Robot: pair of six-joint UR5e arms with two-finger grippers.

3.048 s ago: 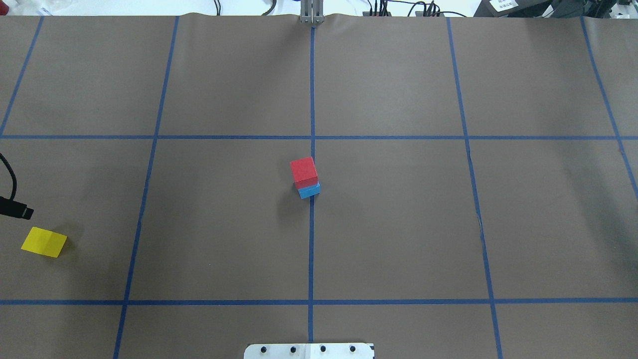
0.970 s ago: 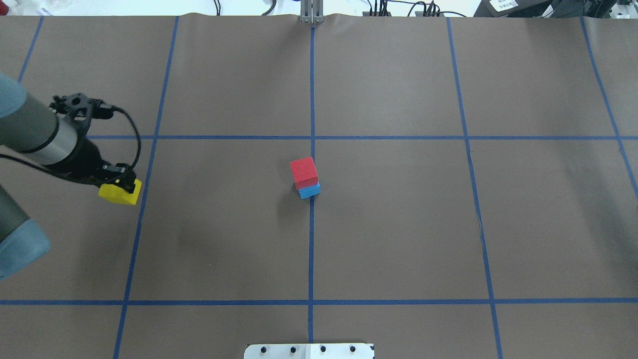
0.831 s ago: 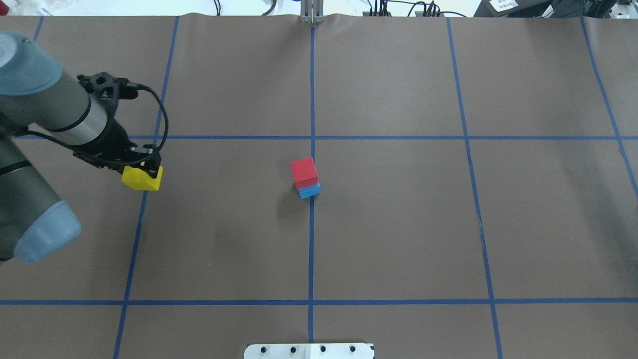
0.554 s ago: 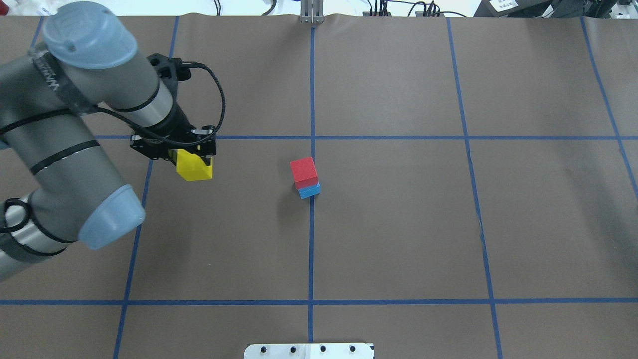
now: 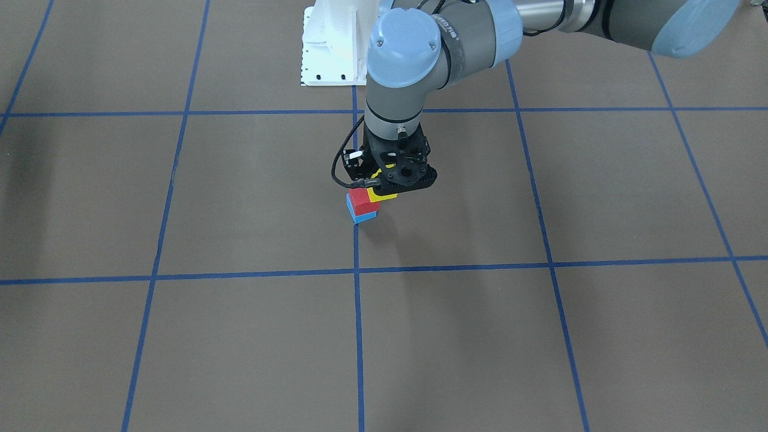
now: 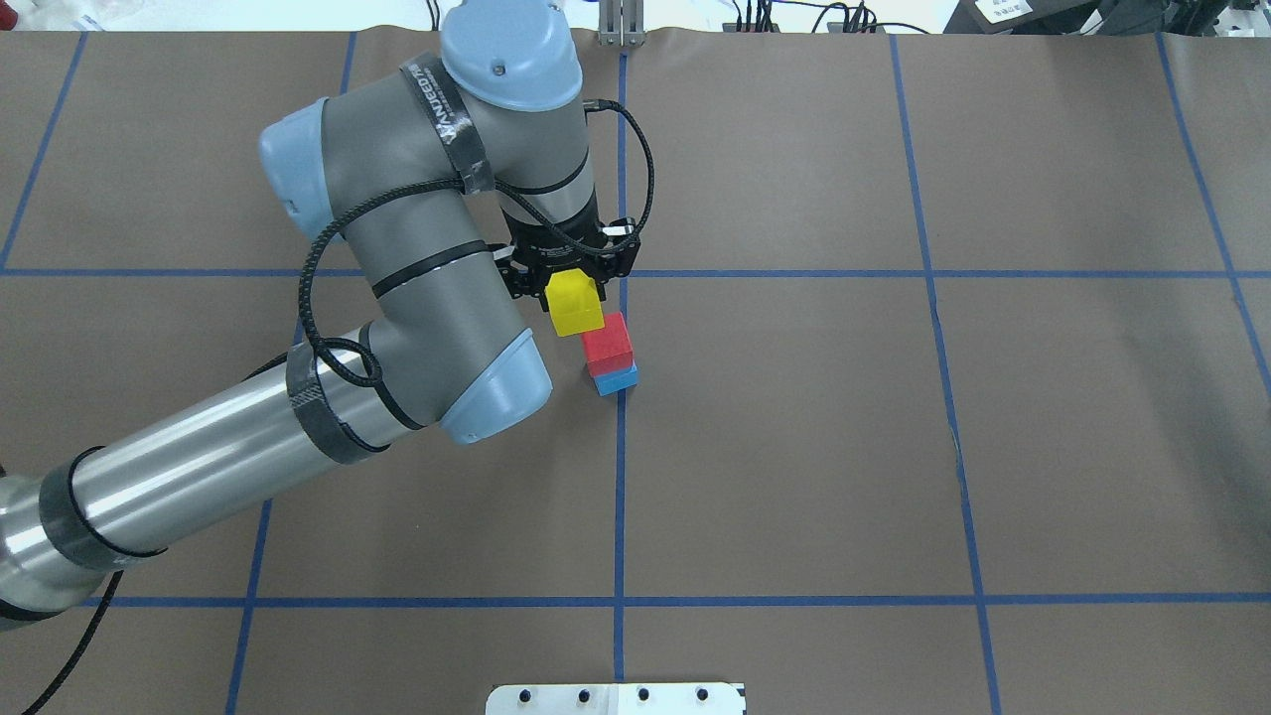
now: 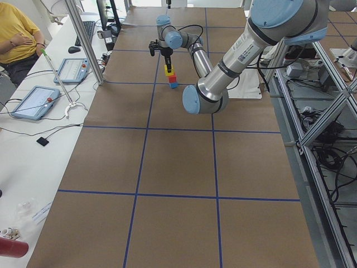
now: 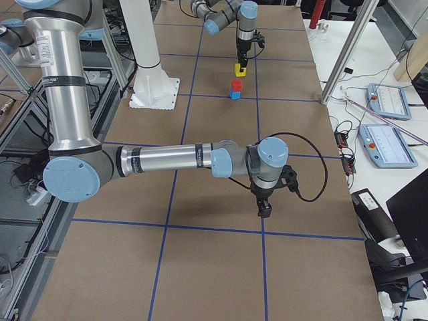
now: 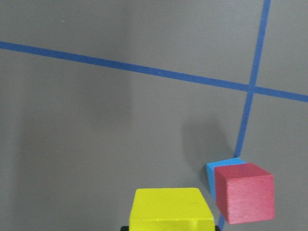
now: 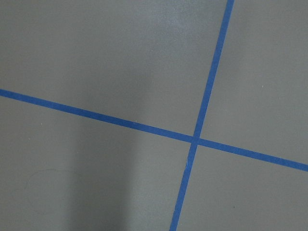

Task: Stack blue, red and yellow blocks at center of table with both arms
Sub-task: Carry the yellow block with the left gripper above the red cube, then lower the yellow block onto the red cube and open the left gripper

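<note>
Now, in the overhead view, the left gripper point(image 6: 573, 286) pinches the yellow block point(image 6: 576, 304) between its fingers and holds it in the air just at 11 o'clock of the red block point(image 6: 608, 343). A little over half a second earlier it hung well off at 9 o'clock, and three seconds ago it lay on the table point(image 6: 794, 447) by the left edge. The red block sits on the blue block point(image 6: 618, 380) on the centre tape line, as before. A black strap point(image 6: 459, 124) round the left arm bears white lettering too small to read. From the front, the yellow block shows at 2 o'clock of the red one, not over it. From the left end, yellow appears higher than the stack. From the right end, the right gripper point(image 8: 265, 212) hangs low over the table, well apart from the blocks; whether its fingers are spread cannot be told. The left wrist view has red at 3 o'clock of yellow. The right wrist view shows only crossed tape lines point(image 10: 195, 139).
</note>
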